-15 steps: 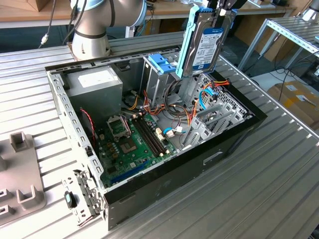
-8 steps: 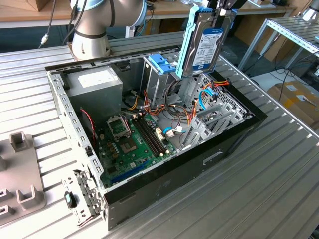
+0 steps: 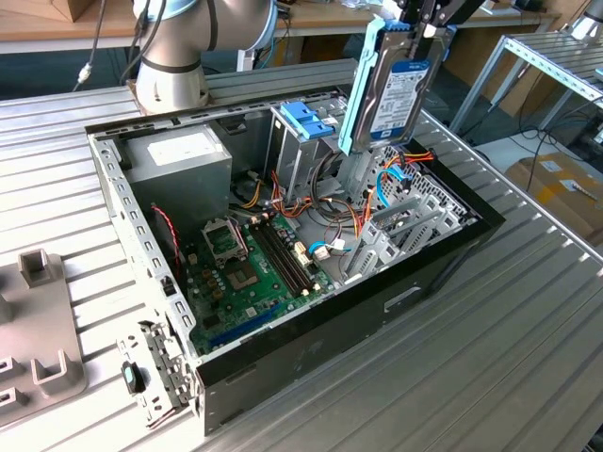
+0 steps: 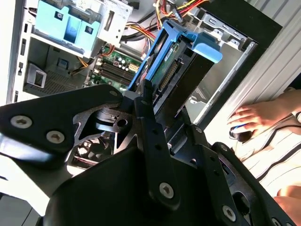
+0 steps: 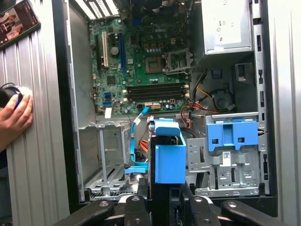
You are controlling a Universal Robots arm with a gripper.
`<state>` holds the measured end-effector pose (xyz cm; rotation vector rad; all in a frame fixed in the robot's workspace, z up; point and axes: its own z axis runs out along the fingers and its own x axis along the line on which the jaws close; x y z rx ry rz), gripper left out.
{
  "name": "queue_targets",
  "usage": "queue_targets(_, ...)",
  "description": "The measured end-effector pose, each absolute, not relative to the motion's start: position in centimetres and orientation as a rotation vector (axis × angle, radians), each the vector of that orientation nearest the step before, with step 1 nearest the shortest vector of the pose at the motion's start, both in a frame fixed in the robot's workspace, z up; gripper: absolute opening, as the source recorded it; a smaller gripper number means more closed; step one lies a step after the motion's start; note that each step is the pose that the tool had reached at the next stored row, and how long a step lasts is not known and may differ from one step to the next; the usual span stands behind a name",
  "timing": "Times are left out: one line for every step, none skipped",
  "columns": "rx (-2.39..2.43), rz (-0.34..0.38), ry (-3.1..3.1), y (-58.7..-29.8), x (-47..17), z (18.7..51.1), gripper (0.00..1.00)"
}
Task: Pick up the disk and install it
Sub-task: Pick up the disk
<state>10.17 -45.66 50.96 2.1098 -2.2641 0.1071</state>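
The disk (image 3: 391, 89), a silver drive with a white-and-blue label in a light blue carrier rail, hangs upright above the open computer case (image 3: 433, 273). My gripper (image 3: 421, 30) is shut on its top end. In both wrist views the black fingers (image 4: 149, 117) clamp the disk (image 4: 171, 66) edge-on, its blue carrier rail running down one side. Below it lie an empty metal drive bay (image 5: 106, 155) and loose blue and orange cables. The disk touches nothing in the case.
A tall metal drive cage with a blue bracket (image 3: 306, 121) stands beside the disk. The motherboard (image 3: 250, 259) and power supply (image 3: 179, 155) fill the rest of the case. A person's hand (image 5: 14, 117) rests on the table by the case. Grey fixtures (image 3: 38, 320) sit at the exterior view's left.
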Motion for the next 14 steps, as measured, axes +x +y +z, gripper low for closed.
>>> queue_targets(2.110,0.107,-2.264,-46.0,10.2,50.9,0.35)
queue_targets(2.110,0.107,-2.264,-46.2,10.2,50.9,0.35)
queue_targets(2.110,0.107,-2.264,-46.3,10.2,50.9,0.35)
queue_targets(2.110,0.107,-2.264,-46.6,10.2,50.8,0.35)
queue_targets(2.110,0.107,-2.264,-46.8,10.2,50.8,0.35)
queue_targets(2.110,0.107,-2.264,-47.1,10.2,50.8,0.35)
queue_targets(2.110,0.108,-2.264,-47.3,10.2,50.7,0.35)
queue_targets(2.109,0.108,-2.264,-47.6,10.2,50.7,0.35)
queue_targets(2.110,0.108,-2.264,-47.7,10.2,50.7,0.35)
queue_targets(2.109,0.108,-2.264,-47.9,10.2,50.7,0.35)
queue_targets(2.109,0.108,-2.264,-48.0,10.2,50.7,0.35)
queue_targets(2.109,0.108,-2.264,-48.1,10.2,50.7,0.35)
queue_targets(2.109,0.109,-2.263,-48.3,10.2,50.6,0.35)
queue_targets(2.109,0.109,-2.263,-48.4,10.2,50.6,0.35)
